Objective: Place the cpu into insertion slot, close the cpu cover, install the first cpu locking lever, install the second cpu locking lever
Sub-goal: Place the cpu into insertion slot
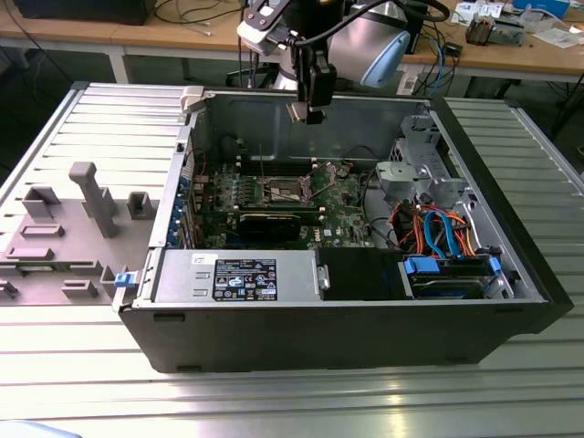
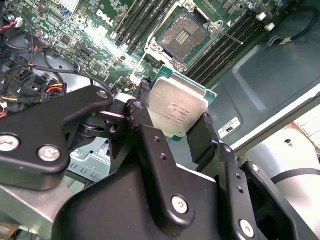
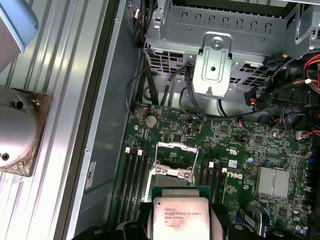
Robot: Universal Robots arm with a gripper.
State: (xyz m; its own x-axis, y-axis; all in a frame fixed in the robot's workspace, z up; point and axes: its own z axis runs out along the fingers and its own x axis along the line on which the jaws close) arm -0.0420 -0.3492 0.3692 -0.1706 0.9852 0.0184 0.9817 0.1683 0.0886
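The cpu, a small square chip with a silver-grey top, is clamped between the black fingers of my gripper, which is shut on it. In the exterior view the gripper hangs high over the open computer case, well above the green circuit board. The insertion slot lies bare on that board with its dark centre showing, apart from the chip. In the first wrist view the cpu hovers just short of the raised cpu cover, a thin silvery frame standing open at the socket.
Long memory slots flank the socket. A long black card lies in front of it. A power supply fills the case's front, and a metal drive cage with coloured cables stands at the exterior view's right. A grey fixture sits outside the case.
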